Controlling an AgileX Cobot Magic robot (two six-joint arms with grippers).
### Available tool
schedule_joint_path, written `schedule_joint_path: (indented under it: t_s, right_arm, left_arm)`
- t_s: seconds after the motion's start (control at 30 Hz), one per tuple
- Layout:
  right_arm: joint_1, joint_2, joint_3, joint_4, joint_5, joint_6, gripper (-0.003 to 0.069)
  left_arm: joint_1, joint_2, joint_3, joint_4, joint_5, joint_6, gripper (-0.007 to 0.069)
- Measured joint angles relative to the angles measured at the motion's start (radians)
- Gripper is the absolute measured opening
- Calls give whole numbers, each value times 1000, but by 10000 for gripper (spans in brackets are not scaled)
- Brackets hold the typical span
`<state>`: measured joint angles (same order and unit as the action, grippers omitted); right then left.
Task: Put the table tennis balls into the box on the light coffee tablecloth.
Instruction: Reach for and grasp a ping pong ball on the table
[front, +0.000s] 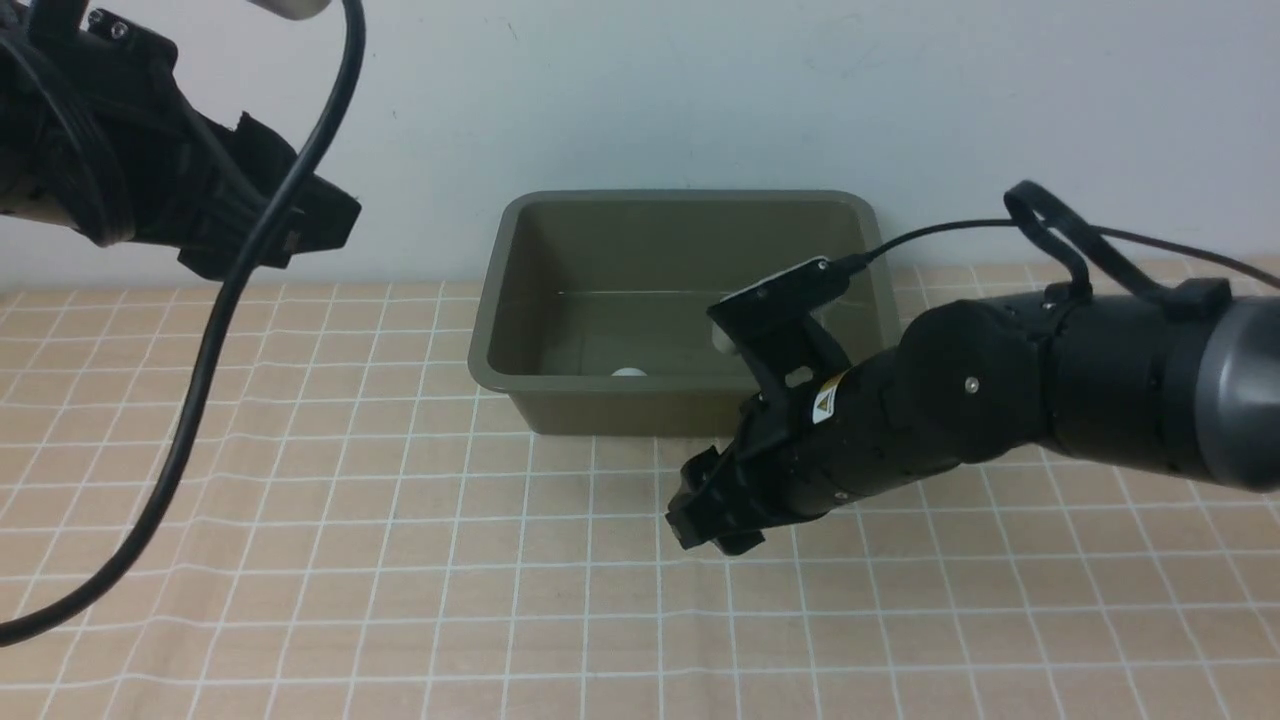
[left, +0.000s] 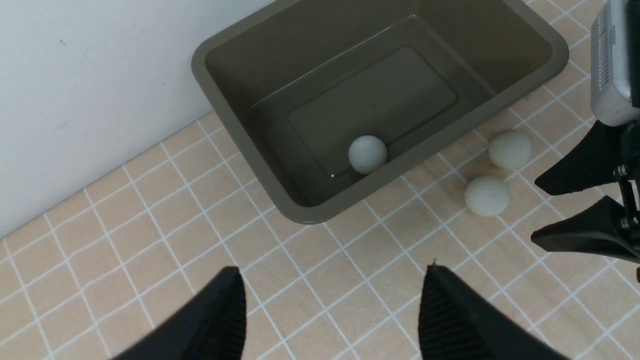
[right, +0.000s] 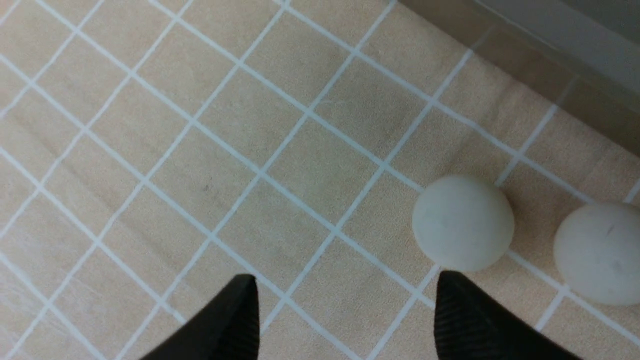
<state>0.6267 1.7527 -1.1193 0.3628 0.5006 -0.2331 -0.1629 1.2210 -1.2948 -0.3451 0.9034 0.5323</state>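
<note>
The olive-green box (front: 690, 205) stands at the back of the light coffee tablecloth (front: 400, 560). One white ball (front: 629, 373) lies inside it, also in the left wrist view (left: 367, 154). Two more balls (left: 486, 195) (left: 509, 149) lie on the cloth just outside the box's wall; my right arm hides them in the front view. My right gripper (front: 710, 510) is low over the cloth, open and empty (right: 345, 280). The nearer ball (right: 462, 222) sits just beyond one fingertip (right: 450, 295), and the other ball (right: 597, 252) is beside it. My left gripper (front: 330, 215) is raised at the far left, open and empty (left: 332, 275).
A pale wall runs right behind the box. A black cable (front: 210, 360) hangs from the left arm down over the left side of the cloth. The right arm's thick body (front: 1050, 390) reaches in from the right, across the box's front right corner.
</note>
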Motion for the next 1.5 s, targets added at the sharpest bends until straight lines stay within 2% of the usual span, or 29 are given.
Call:
schedule_joint_path:
  t_s: [0.13,0.37,0.6,0.8,0.97,1.27,1.5]
  right_arm:
    - [0,0,0,56,-6,1,459]
    - [0,0,0,55,-42,24,464]
    - [0,1,0,-76,-43,93,464]
    - [0,4,0,-290,-17,339,464]
    - [0,4,0,-403,-15,485,464]
    - [28,52,0,-406,-39,545,464]
    - [30,100,0,-406,-97,547,464]
  left_arm:
    - [0,0,0,0,0,0,386]
    - [0,0,0,-1,5,-4,386]
    - [0,0,0,-1,27,-6,386]
    - [0,0,0,-1,33,-6,386]
    - [0,0,0,-1,33,-6,386]
    - [0,0,0,-1,33,-6,386]
    - [0,0,0,-1,33,-6,386]
